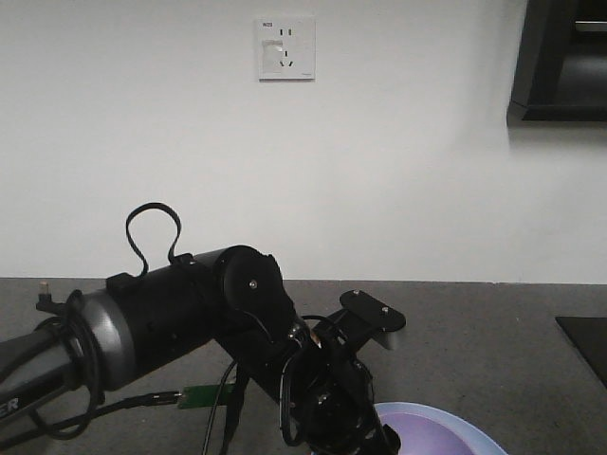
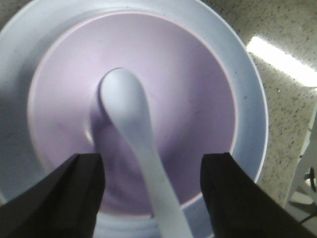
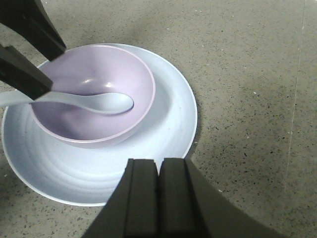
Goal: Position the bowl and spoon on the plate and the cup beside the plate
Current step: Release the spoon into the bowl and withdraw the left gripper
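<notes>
The lavender bowl [image 3: 94,64] sits on the light blue plate [image 3: 168,124], toward its left side. The pale spoon [image 3: 101,101] lies in the bowl, scoop on the bottom and handle over the near-left rim. My left gripper [image 2: 151,159] hangs open just above the bowl [image 2: 188,99]. Its dark fingers [image 2: 79,193] stand wide on either side of the spoon [image 2: 126,104] handle, touching nothing. My right gripper [image 3: 159,162] is shut and empty over the plate's front rim. In the front view, bowl [image 1: 446,440] and plate [image 1: 417,410] show at the bottom edge. The cup is out of view.
The speckled grey countertop [image 3: 247,74] stretches right of and behind the plate. In the front view the left arm [image 1: 190,313] fills the lower left. A dark mat [image 1: 586,343] lies at the right edge, and a white wall with a socket [image 1: 285,48] stands behind.
</notes>
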Robot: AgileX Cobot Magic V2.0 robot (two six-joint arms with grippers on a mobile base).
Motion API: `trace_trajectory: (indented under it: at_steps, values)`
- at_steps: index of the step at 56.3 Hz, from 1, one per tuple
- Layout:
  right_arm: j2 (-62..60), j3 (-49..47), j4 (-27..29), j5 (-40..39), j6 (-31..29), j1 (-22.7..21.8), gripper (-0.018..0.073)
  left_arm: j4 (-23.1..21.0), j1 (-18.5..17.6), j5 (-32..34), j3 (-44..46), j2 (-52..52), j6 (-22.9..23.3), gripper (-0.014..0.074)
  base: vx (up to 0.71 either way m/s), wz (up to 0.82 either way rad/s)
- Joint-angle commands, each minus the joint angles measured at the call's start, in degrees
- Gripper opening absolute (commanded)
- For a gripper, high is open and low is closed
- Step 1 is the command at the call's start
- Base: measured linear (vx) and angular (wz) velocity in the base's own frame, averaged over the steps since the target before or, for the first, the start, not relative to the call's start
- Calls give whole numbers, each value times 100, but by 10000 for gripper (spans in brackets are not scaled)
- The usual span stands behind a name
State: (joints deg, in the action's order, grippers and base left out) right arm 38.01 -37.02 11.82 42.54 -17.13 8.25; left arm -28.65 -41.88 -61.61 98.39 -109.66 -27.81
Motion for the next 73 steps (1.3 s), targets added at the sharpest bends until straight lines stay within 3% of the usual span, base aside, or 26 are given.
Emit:
trace_trajectory:
  at_steps: [1, 10, 16, 21, 26, 37, 49, 55, 73]
  values:
    - [-9, -162, 31, -394, -17, -10, -8, 158, -14, -178, 392, 510, 197, 555, 0, 0]
    - [-9, -162, 25, -389, -17, -10, -8, 1235, -14, -774, 849, 882, 759, 555, 0, 0]
    - [-9, -162, 14, -389, -17, -10, -8, 2174, -14, -1006, 882, 1207, 1077, 555, 0, 0]
    - [-9, -162, 8, -389, -17, -10, -8, 3122, -10, -1025, 882, 1498, 1602, 555, 0, 0]
    - [-9, -162, 8, -383, -17, -10, -8, 3701, 55, -1025, 865, 1788, 2029, 555, 0, 0]
    - [-9, -162, 8, -383, -17, -10, -8, 3880, 582, -1025, 58, 2615, 2246, 555, 0, 0]
    - [-9, -162, 8, -370, -17, -10, -8, 4673, 1486, -861, -1635, 3593, 2245, 555, 0, 0]
    - [-9, -162, 8, -364, -17, -10, -8, 4726, 1821, -594, -2142, 3860, 2239, 555, 0, 0]
    - [-9, -162, 8, -341, -17, -10, -8, 4728, 2172, -554, -2444, 3915, 2254, 555, 0, 0]
